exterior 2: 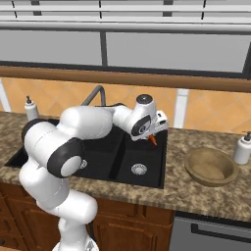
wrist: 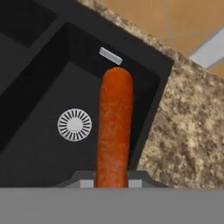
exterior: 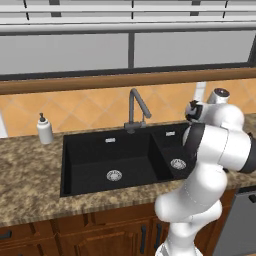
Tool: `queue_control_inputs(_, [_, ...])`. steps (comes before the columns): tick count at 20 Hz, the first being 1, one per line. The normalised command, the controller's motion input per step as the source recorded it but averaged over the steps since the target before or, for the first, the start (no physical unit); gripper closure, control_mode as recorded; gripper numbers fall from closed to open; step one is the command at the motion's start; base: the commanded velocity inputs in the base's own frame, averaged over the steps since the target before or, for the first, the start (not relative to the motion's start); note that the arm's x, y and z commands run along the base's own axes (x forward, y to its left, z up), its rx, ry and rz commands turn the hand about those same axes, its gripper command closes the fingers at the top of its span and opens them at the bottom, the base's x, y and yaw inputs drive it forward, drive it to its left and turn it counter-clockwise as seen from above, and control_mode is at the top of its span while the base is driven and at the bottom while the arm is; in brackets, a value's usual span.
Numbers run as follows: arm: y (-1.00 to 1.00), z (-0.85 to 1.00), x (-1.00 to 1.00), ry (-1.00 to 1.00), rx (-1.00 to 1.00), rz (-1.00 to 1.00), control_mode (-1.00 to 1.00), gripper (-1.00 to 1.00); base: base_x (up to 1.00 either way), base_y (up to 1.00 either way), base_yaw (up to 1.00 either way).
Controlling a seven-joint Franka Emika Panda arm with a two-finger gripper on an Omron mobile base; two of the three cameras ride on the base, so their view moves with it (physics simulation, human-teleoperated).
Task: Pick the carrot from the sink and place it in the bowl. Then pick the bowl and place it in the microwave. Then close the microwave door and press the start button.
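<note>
Above the small basin of the sink [exterior 2: 138, 156], we have the carrot [wrist: 114, 127] clamped in the gripper [exterior 2: 153, 137], lifted clear. The bowl [exterior 2: 211, 166] on the counter sits empty; bowl placement and microwave steps remain.

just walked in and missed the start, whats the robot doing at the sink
The robot arm's gripper holds the carrot, lifted above the small right basin of the black sink. The hand view shows the carrot pointing out from between the fingers, to the right of that basin's drain. The wooden bowl sits empty on the counter to the right of the sink, so the carrot has yet to go into it.
</note>
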Motion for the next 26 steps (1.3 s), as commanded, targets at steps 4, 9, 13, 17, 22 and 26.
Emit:
queue_control_inputs(4, [-0.98,0.71,-0.47,0.07,0.17,-0.38,-1.00,1.00,0.00,0.00,0.00])
queue_control_inputs(9, [-0.86,0.00,-0.63,-0.06,0.10,-0.31,-1.00,1.00,0.00,0.00,0.00])
queue_control_inputs(13, [-0.73,-0.02,-0.56,-0.02,0.02,-0.24,-1.00,1.00,0.00,0.00,0.00])
queue_control_inputs(17, [-0.37,-0.12,-0.61,0.00,0.00,-0.15,-1.00,1.00,0.00,0.00,0.00])
queue_control_inputs(22, [-0.40,-0.24,-0.19,0.00,0.04,-0.04,-1.00,1.00,0.00,0.00,0.00])
queue_control_inputs(26, [-0.47,-0.35,0.00,0.00,0.10,0.00,-1.00,1.00,0.00,0.00,0.00])
